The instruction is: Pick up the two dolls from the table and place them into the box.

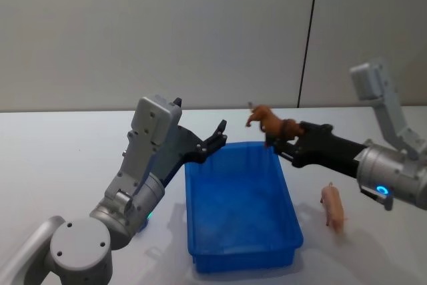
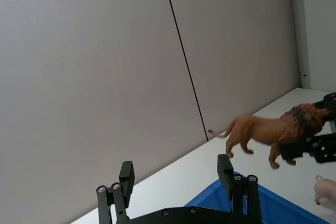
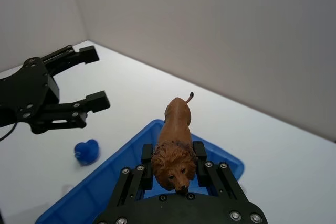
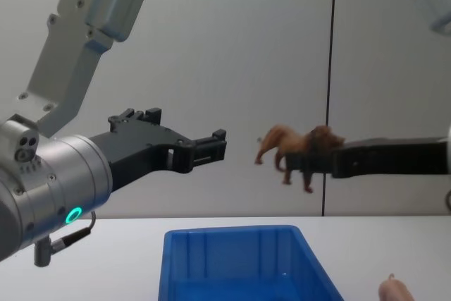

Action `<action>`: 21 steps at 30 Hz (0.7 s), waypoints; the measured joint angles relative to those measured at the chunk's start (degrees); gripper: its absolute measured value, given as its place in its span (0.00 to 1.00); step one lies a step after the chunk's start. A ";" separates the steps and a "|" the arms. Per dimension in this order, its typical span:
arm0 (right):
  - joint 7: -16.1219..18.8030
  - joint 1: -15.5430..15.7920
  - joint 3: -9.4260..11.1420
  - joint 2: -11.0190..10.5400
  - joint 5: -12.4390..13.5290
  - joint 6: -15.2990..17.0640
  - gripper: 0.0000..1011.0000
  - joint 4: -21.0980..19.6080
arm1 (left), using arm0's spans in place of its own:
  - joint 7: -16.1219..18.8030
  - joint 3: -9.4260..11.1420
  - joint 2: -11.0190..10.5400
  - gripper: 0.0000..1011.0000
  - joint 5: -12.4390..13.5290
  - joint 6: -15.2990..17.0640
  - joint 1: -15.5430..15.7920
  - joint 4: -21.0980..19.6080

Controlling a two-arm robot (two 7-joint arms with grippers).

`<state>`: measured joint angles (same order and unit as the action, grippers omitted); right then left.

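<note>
left tool (image 1: 221,134) hangs open beside the blue box (image 1: 240,211), right tool (image 1: 279,139) clamps the lion doll (image 1: 265,119) above its far rim

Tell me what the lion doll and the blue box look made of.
Lion doll: probably hard moulded plastic with a matte painted finish; the sculpted mane and stiff legs suggest it. Blue box: moulded plastic, faintly glossy, with uniform colour, a thick rim and ribbed walls.

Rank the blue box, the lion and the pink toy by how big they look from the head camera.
1. The box: by far the largest.
2 and 3. Lion, held in the right gripper over the box's far rim, and pink toy: about alike; the lion is raised and partly covered, so I won't rank them.
</note>
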<state>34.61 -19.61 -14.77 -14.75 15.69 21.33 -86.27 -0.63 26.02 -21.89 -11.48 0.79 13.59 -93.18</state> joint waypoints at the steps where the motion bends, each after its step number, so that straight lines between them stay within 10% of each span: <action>1: 1.07 -0.62 -0.36 0.40 0.01 1.12 0.43 0.81 | 0.00 0.00 0.00 0.99 0.00 0.00 0.00 0.00; 21: 4.96 -6.87 -3.78 3.94 -3.52 11.04 0.43 8.42 | 0.00 0.00 0.00 0.99 0.00 0.00 0.00 0.00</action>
<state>39.57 -26.48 -18.56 -10.81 12.17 32.37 -77.84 -0.63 26.02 -21.89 -11.48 0.79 13.59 -93.18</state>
